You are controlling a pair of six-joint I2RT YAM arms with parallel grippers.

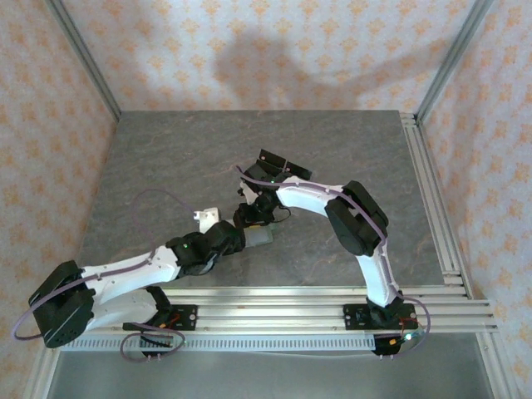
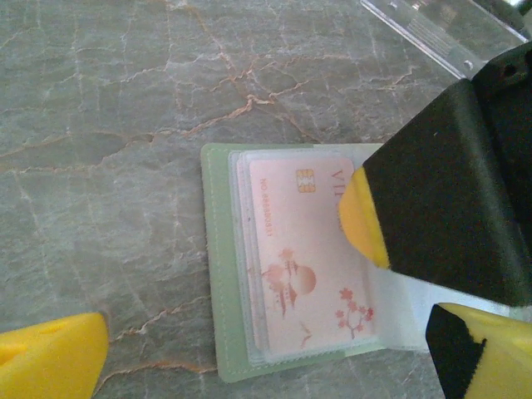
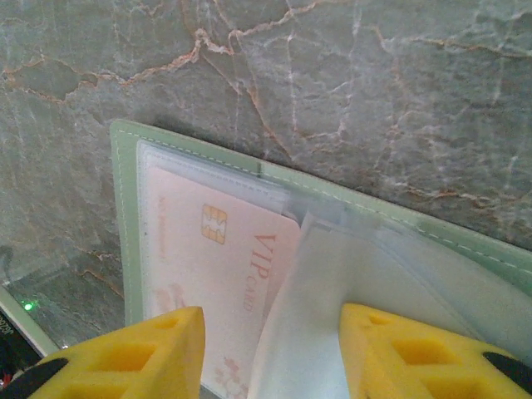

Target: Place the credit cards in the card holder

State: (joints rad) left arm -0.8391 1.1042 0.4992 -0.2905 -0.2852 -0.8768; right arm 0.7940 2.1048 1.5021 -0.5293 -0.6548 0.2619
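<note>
The VIP credit card [image 2: 299,249] sits in a clear sleeve [image 3: 349,283] of the open card holder [image 2: 218,274], which lies flat near the middle of the marble table [image 2: 100,125]. From 3 o'clock the right gripper [image 3: 270,337], half-spread, straddles a raised leaf of that sleeve, clamping nothing visible. The left gripper [image 2: 266,366] gapes empty at 9 o'clock. Likely best: seat the card toward 9 o'clock, holder steadied.

Both wrist close-ups over card holder [image 2: 218,274]
</note>
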